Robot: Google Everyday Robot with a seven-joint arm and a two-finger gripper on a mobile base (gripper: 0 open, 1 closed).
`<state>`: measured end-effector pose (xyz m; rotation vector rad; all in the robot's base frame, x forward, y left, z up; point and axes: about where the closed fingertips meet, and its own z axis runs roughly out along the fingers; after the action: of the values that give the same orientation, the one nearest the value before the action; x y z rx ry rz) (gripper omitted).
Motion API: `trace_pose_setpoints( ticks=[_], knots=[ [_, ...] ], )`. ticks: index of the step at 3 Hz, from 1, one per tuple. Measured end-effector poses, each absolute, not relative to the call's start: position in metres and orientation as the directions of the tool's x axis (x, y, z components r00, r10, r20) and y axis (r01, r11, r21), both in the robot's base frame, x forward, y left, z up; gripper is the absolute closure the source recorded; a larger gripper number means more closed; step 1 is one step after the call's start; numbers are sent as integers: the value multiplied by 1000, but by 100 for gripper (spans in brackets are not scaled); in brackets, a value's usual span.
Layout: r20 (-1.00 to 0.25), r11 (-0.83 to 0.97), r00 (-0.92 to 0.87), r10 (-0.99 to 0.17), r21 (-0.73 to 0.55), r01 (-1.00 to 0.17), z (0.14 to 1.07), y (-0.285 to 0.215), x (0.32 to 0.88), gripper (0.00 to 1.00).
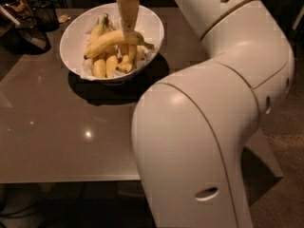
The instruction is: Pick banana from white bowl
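The white bowl (74,33) stands at the back of the grey table (57,127). The banana (111,42), long and yellow with a dark tip at the left and a brownish stem at the right, lies across the top of several smaller bananas (105,64) in the bowl. My gripper (127,28) hangs straight down from the top edge, and its beige tip meets the upper middle of the banana.
My large white arm (213,122) fills the right and front of the view and hides the table's right side. Dark objects, one a container (45,14), stand at the table's back left corner. A small scrap (62,18) lies beside the bowl.
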<state>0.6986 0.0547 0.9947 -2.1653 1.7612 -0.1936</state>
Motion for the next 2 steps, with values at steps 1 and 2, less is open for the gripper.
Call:
trace_pose_setpoints(
  ticks=[1,2],
  knots=[
    [-81,-217,255,-964,-321,-922,978,66,704,29],
    [-63,-241,271,-960,-298,-924,965,72,707,29]
  ],
)
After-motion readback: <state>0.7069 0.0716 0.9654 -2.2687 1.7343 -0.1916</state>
